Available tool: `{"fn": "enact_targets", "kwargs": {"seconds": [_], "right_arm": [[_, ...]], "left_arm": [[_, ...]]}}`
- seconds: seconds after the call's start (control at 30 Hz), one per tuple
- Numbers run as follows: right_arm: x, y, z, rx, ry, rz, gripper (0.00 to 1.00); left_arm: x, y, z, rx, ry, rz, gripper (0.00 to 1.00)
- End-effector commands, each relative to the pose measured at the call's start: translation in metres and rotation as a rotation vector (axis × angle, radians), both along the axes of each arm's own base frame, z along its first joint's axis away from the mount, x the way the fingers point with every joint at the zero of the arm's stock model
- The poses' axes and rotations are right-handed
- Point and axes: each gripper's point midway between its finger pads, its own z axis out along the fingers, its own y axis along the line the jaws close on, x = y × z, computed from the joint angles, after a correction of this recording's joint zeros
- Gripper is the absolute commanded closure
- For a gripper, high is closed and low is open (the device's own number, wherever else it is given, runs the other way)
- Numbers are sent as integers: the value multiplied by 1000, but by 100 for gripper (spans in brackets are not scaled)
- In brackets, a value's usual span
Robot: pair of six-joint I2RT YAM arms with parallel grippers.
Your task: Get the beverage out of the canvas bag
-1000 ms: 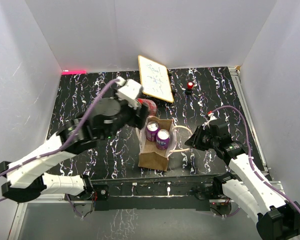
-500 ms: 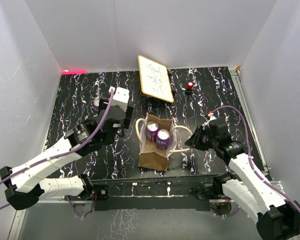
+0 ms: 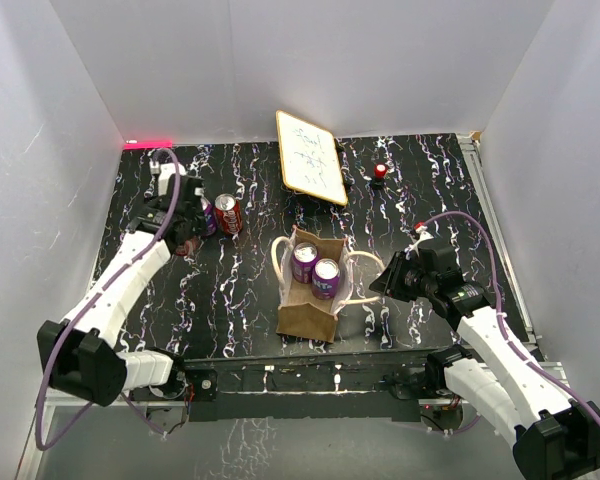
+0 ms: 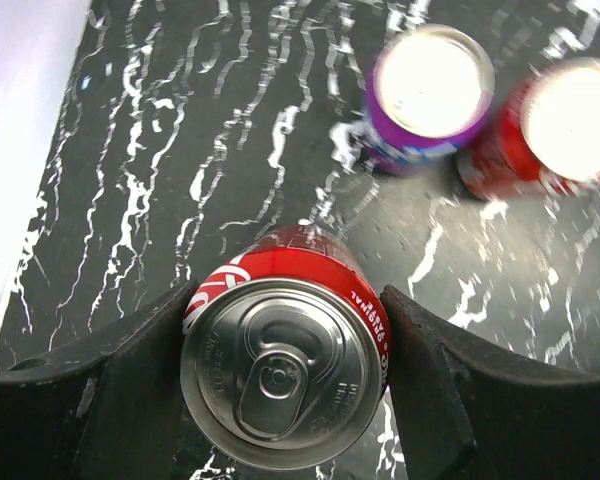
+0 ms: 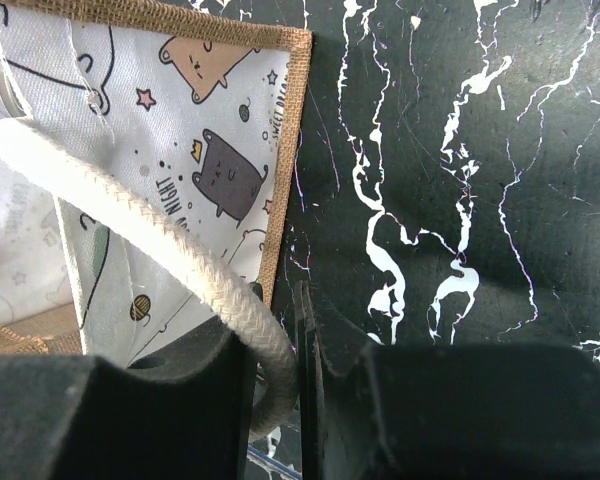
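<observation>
Left wrist view has the left claw (image 4: 288, 300) closed to about the width of a red cola can (image 4: 285, 385), one jaw pressed to each side, over the bench (image 3: 230, 300) towards its far-left corner. A loose purple can (image 4: 430, 95) and another red can (image 4: 560, 125) stand near it. We judge the step to be setting this can down. Its base is not on the bench yet, so we would lower it straight, open the jaws only once it sits flat, then lift clear without brushing the neighbours.

The right claw (image 5: 280, 390) is nearly closed, pinching the cream rope handle (image 5: 150, 235) of the canvas bag (image 3: 308, 315). The bag stands mid-bench towards the near edge with two purple cans (image 3: 305, 262) inside. Keeping that pinch should steady the bag.
</observation>
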Motion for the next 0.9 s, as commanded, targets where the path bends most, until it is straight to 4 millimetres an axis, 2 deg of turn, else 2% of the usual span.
{"fn": "enact_targets", "kwargs": {"seconds": [0.0,0.17,0.27,0.4,0.63,0.87], "right_arm": [[10,1,8,6,-65,-1,78],[10,1,8,6,-66,-4,78],[9,1,8,6,-67,-4,78],[9,1,10,10,-69,-1,78],[9,1,7,4,-59,-4,78],[10,0,5,-2,-48,-8,78]], "left_arm": [[33,32,44,-107,-195,204,100],[63,61,46,-123,-245,321,100],[83,70,31,-167,-239,336,100],[103,83,31,-152,-296,336,100],[116,87,-8,-145,-196,271,100],[124,79,-25,-160,-188,211,100]]}}
